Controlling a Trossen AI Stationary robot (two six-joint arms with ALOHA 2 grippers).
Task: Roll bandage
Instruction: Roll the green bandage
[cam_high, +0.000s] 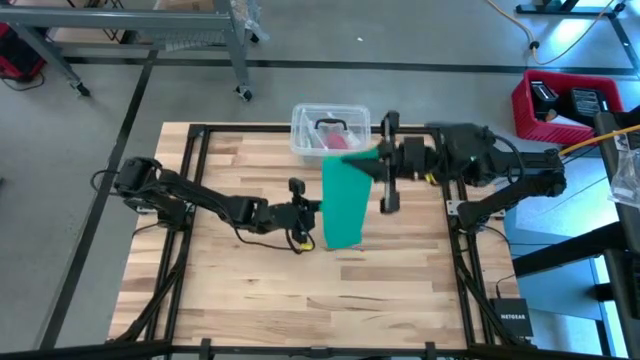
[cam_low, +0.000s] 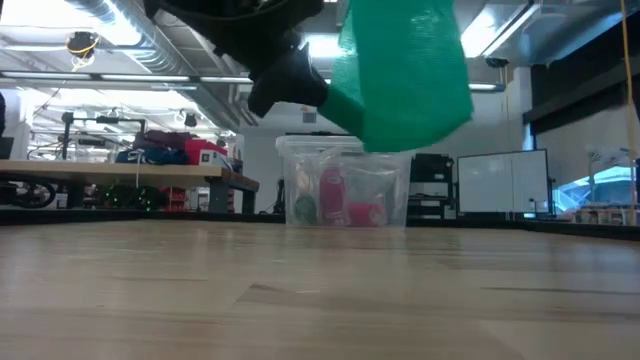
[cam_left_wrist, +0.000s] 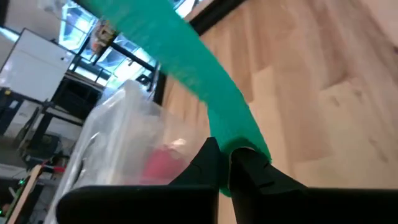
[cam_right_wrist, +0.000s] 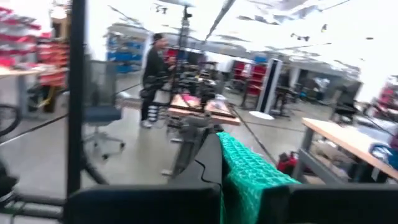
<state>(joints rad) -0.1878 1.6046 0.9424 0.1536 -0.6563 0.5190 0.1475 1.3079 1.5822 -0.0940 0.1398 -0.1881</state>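
Observation:
The teal-green bandage (cam_high: 345, 200) hangs in the air between my two grippers, clear of the table in the low view (cam_low: 400, 70). My right gripper (cam_high: 378, 165) is raised near the clear tub and is shut on the bandage's upper end. My left gripper (cam_high: 316, 208) stands lower, at the bandage's left side, and is shut on it (cam_left_wrist: 225, 163). In the low view the left gripper (cam_low: 285, 85) shows dark beside the cloth. The bandage's lower end (cam_high: 345, 242) hangs free. My left gripper pinches a bunched part of the bandage (cam_left_wrist: 239, 146) between its two fingers, coming from the table's left side. From there the strip runs upward toward the other gripper. My right gripper pinches the bandage's upper end (cam_right_wrist: 239, 168) between its fingers, coming about level from the table's right side. The cloth drapes out over the fingers and hangs down, lifted clear.
A clear plastic tub (cam_high: 330, 128) with a pink-red item inside stands at the table's far edge, right behind the bandage (cam_low: 345, 195). A red bin (cam_high: 560, 100) sits off the table at the far right. A person (cam_right_wrist: 152, 78) stands in the room beyond.

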